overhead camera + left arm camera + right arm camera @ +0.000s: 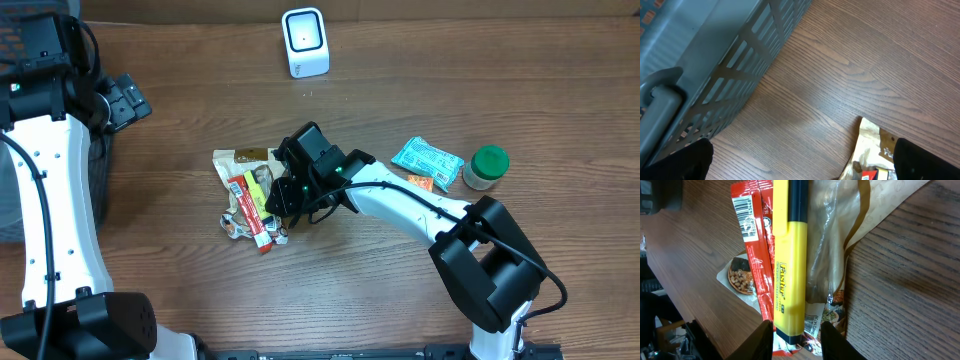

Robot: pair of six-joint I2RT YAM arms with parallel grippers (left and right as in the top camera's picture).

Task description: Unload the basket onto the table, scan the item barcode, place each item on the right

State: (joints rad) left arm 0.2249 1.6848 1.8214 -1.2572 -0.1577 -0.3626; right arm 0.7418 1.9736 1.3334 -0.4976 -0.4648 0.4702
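**While the right gripper straddles the yellow highlighter, the scanner stands well beyond**

Where the jaws of our right gripper stand part-open, we see them astride the near end of the highlighter. One finger sits at its edge and a sliver of gap shows at the other, so we judge it not yet clamped. The highlighter's long axis runs straight ahead from the gripper, dark cap at the far end, and the fingers cross its narrow width. It is a hard, smooth, flat-sided plastic bar. We cannot make out a barcode on its top face.

It rests on a soft heap. Just beside it on one flank lies a glossy red sachet with a printed barcode, and on the other a crinkled clear-and-tan wrapper. Around the heap is wood-grain table.

Well ahead of the gripper stands the white, rounded scanner. Back along the arm lie a teal packet and a green-lidded jar. Our left gripper hangs wide open and empty, well apart beside a grey slatted basket, so the right arm is nearer.
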